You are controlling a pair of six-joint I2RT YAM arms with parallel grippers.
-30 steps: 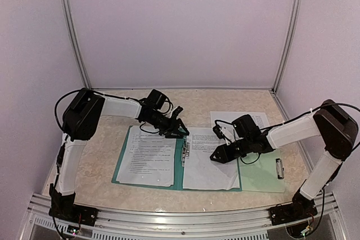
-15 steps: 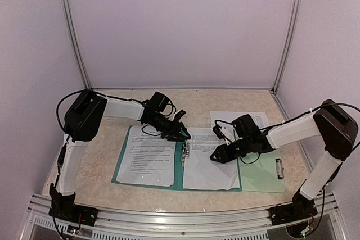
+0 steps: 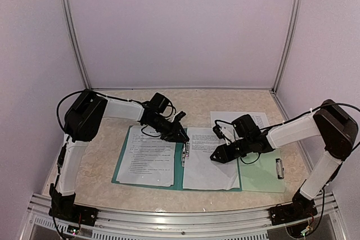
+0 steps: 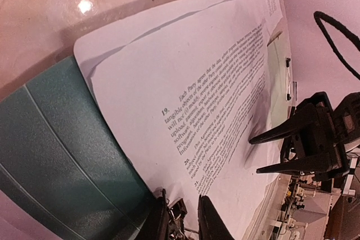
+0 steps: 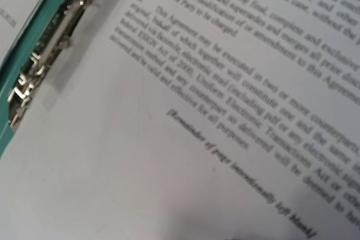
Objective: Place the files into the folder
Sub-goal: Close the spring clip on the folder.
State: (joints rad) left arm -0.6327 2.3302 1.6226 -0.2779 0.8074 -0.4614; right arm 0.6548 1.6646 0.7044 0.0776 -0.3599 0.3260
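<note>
Files [image 3: 209,167] in open folder [image 3: 119,173] beneath right hand [image 3: 214,157], beside left hand [image 3: 184,137].

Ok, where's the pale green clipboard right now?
Top view, right side: the clipboard lies flat against the open folder's right edge, its metal clip at the outer end.

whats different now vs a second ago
The left pincer crept slightly nearer, toward the top of the spine of the folder, and its jaws narrowed; whether it took hold of anything is unclear. The right pincer stayed over the right-hand sheet; nothing else shifted.
</note>
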